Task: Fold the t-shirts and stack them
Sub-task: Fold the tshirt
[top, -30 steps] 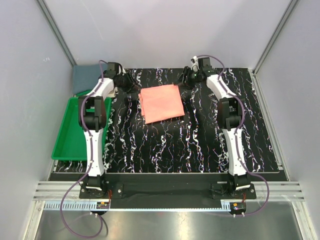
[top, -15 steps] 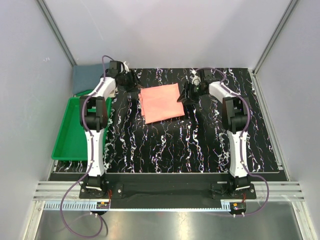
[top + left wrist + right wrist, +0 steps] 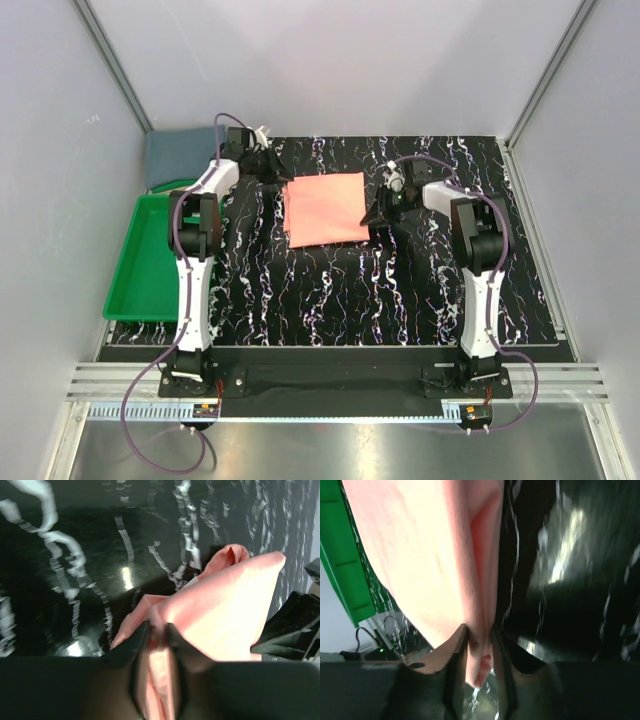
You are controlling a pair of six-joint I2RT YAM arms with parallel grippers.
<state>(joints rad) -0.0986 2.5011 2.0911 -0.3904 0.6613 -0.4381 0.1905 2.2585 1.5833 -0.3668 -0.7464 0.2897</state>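
The salmon-pink t-shirt lies folded into a rough square at the back middle of the black marbled table. My left gripper is at its far left corner and is shut on a bunch of the pink cloth. My right gripper is at the shirt's right edge, shut on a fold of the same cloth. The slate blue-grey t-shirt sits folded at the back left, off the mat.
A green plastic tray stands at the left edge beside the left arm. Grey walls and metal frame posts close in the back and both sides. The arm bases sit at the near edge.
Both grippers moved in onto the pink t-shirt and closed on it, the left at its far left corner, the right lower along its right edge. The shirt's outline squared up slightly.
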